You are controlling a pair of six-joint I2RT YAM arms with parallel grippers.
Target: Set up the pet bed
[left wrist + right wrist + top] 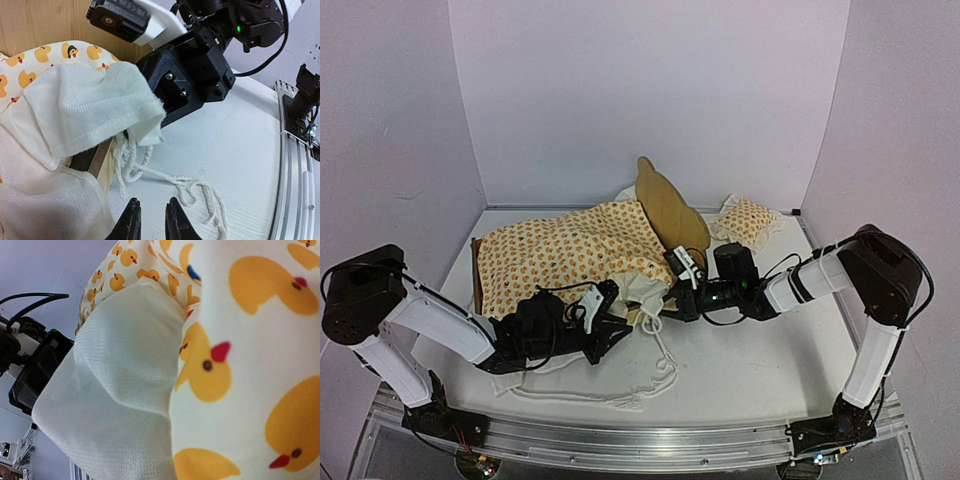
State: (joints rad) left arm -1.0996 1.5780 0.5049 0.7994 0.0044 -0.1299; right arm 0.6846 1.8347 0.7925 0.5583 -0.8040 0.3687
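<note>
The pet bed stands at the table's middle, its bear-ear headboard upright at the right end. The orange duck-print bedding is draped over it. In the left wrist view a plywood edge of the bed shows under the bedding's white ruffle. My right gripper is shut on that white ruffle at the bed's near right corner, lifting it; the right wrist view shows only the duck print and white cloth, not the fingers. My left gripper hovers low over the table beside that corner, slightly open and empty.
A loose white cord trails from the bedding across the table just ahead of the left fingertips. The small matching pillow lies at the back right by the headboard. White walls enclose the table; a metal rail runs along the near edge.
</note>
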